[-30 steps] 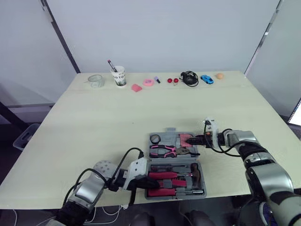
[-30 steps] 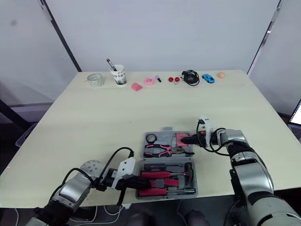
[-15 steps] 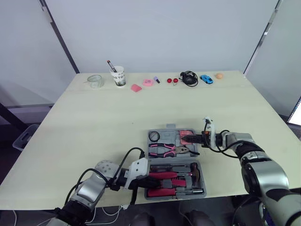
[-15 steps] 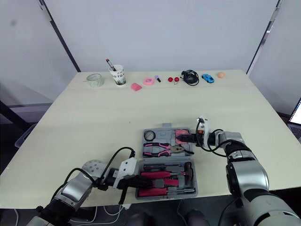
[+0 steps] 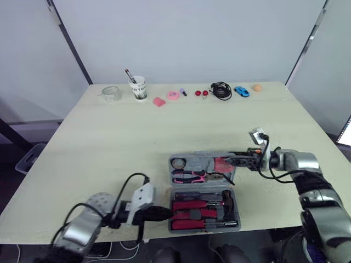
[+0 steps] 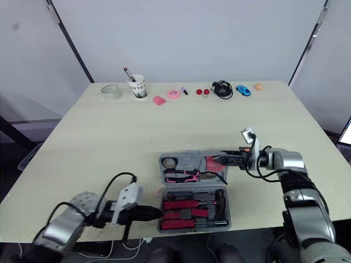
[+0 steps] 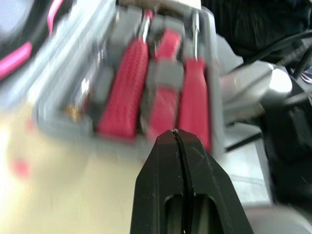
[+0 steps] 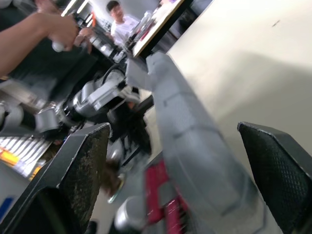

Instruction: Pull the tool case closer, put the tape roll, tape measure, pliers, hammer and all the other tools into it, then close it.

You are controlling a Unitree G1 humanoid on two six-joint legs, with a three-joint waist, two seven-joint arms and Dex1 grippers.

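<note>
Right gripper (image 5: 241, 160) is spread wide, straddling the right edge of the lid (image 5: 198, 158), which looks tilted up off the table (image 5: 109, 142). That reads as hooking it to swing it over, not pinching. Left gripper (image 5: 163, 211) is closed on nothing, tips just beside the left wall of the case (image 5: 236, 216) base, moving away from it to the left. Case sits at the table's near edge with red-handled tools (image 5: 197, 207) and pliers (image 5: 189, 176) seated, so closing looks like the step in hand.
</note>
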